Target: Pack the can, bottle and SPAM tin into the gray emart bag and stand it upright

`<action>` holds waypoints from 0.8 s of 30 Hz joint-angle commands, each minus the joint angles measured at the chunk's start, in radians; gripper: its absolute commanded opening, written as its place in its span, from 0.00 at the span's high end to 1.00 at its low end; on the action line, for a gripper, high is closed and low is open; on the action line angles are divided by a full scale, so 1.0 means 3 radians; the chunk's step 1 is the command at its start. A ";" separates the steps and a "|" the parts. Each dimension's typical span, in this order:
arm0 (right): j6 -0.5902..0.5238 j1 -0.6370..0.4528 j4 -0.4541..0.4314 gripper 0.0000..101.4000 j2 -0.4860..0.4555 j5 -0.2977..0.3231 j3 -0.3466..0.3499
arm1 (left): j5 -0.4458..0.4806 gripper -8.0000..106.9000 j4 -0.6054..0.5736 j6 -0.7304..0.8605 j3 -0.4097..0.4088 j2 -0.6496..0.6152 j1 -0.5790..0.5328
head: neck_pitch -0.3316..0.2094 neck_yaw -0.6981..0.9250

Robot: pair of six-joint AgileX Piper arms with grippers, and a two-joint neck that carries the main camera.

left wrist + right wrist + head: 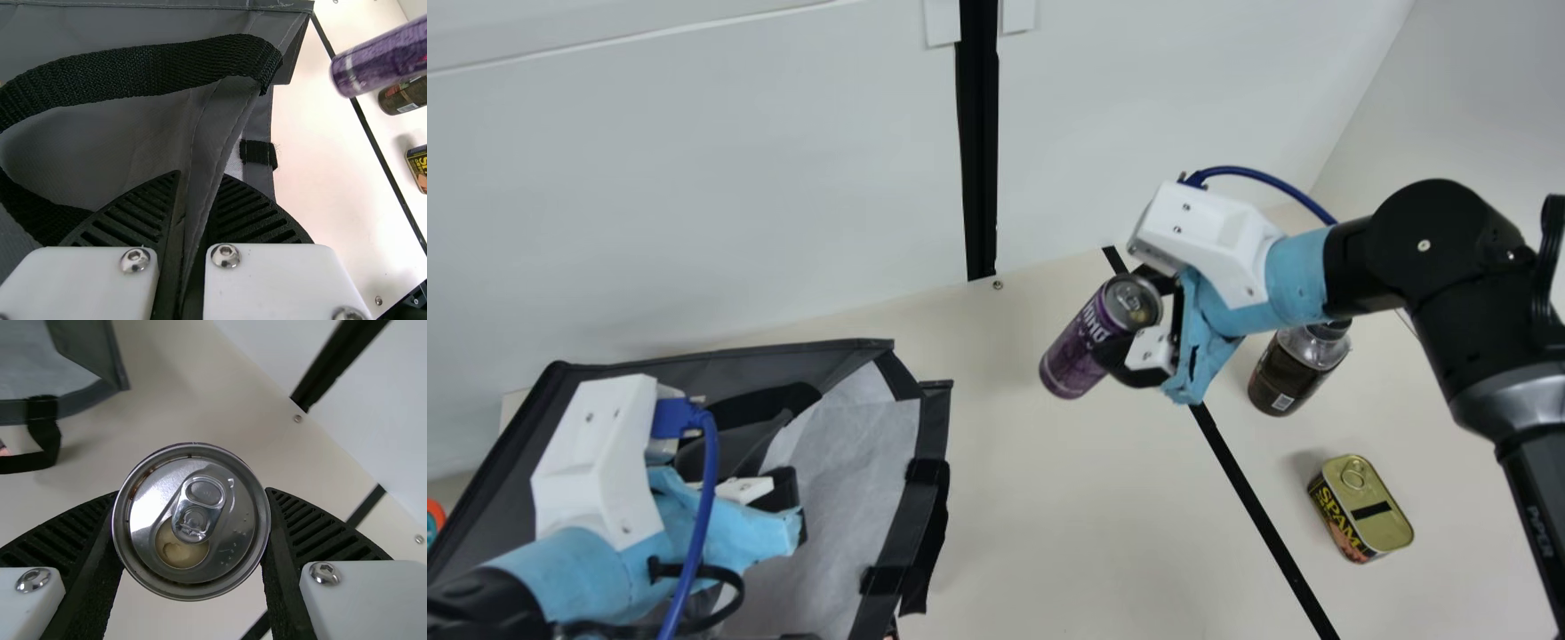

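Black arms [1440, 240] — pale-blue wrists [1298, 277] — blue cables [710, 471]

Open to pass over the table [1014, 516] between gray emart bag [934, 418] at left and SPAM tin [1383, 511] at near right. Blocked farther off by the can [1069, 360] in the right gripper [1125, 324], then the bottle [1289, 378]. Narrowed over the bag by the left gripper [790, 505] and black strap [167, 63].

One can [1069, 360], one bottle [1285, 369] and one tin [1365, 511] make three containers. There is one bag [854, 498], one table [1067, 516], one black strip [1254, 498] across it, and one orange-and-teal item [433, 519], partly cut off.
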 commanded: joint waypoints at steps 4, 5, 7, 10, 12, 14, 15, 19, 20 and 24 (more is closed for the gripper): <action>-0.0038 0.0159 0.0144 1.00 -0.0103 0.0000 0.0163 | 0.0000 1.00 0.0000 0.0000 0.0000 0.0000 0.0000 | -0.0076 -0.0003; -0.0040 0.0192 0.0176 1.00 -0.0123 0.0000 0.0190 | 0.0000 1.00 0.0000 0.0000 0.0000 0.0000 0.0000 | -0.0076 -0.0003; -0.0042 0.0254 0.0238 1.00 -0.0160 0.0000 0.0240 | 0.0000 1.00 0.0000 0.0000 0.0000 0.0000 0.0000 | -0.0076 -0.0003; -0.0025 0.0352 0.0315 1.00 -0.0211 0.0000 0.0295 | 0.0000 1.00 0.0000 0.0000 0.0000 0.0000 0.0000 | -0.0076 -0.0003; -0.0015 0.0413 0.0361 1.00 -0.0244 0.0000 0.0328 | 0.0000 1.00 0.0000 0.0000 0.0000 0.0000 0.0000 | -0.0076 -0.0003; 0.0001 0.0474 0.0410 1.00 -0.0273 0.0000 0.0356 | 0.0000 1.00 0.0000 0.0000 0.0000 0.0000 0.0000 | -0.0076 -0.0003; 0.0015 0.0509 0.0435 1.00 -0.0288 0.0000 0.0366 | 0.0000 1.00 0.0000 0.0000 0.0000 0.0000 0.0000 | -0.0076 -0.0003; 0.0065 0.0636 0.0562 1.00 -0.0341 0.0000 0.0398 | 0.0000 1.00 0.0000 0.0000 0.0000 0.0000 0.0000 | -0.0076 -0.0003; 0.0082 0.0672 0.0599 1.00 -0.0354 0.0000 0.0398 | 0.0000 1.00 0.0000 0.0000 0.0000 0.0000 0.0000 | -0.0076 -0.0003; 0.0160 0.0796 0.0716 1.00 -0.0403 0.0000 0.0379 | 0.0000 1.00 0.0000 0.0000 0.0000 0.0000 0.0000 | -0.0076 -0.0003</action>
